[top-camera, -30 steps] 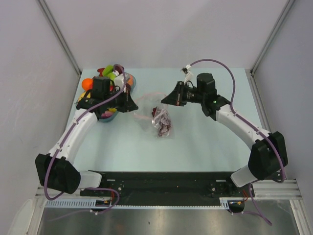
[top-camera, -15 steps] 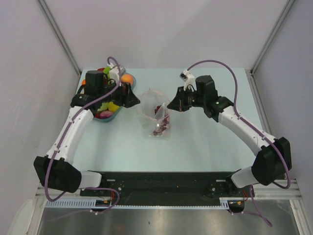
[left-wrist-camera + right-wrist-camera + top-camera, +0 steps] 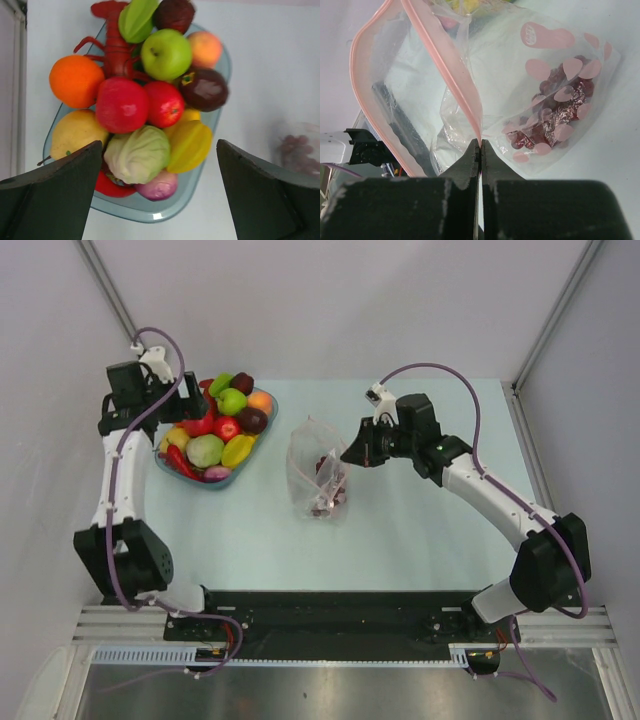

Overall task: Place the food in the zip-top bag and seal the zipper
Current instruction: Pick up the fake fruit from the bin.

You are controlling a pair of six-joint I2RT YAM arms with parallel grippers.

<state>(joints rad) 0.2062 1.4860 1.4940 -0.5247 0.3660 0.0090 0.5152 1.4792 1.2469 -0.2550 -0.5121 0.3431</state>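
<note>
Since a second ago the left arm (image 3: 113, 475) has drawn back from beside the bag (image 3: 318, 468) to the far left corner of the worktop (image 3: 420, 530). The left pincer (image 3: 159, 142), shut then, now gapes wide and empty above the dish (image 3: 145, 215) of food (image 3: 122, 105). The right arm (image 3: 490, 492) reaches inward with its elbow bent. The right pincer (image 3: 481, 145) is clamped on the zipper (image 3: 454, 75), holding the bag up mid-worktop; grapes (image 3: 555, 115) lie inside.

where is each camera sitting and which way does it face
Top external: above and behind the robot, looks down on the table; both arms show.
Left wrist: over the fruit dish, looking down; open left gripper shows below.
Right wrist: beside the zip-top bag, looking along the shut right gripper pinching the zipper.
Shared: all three show the bag; top and left wrist share the dish.
</note>
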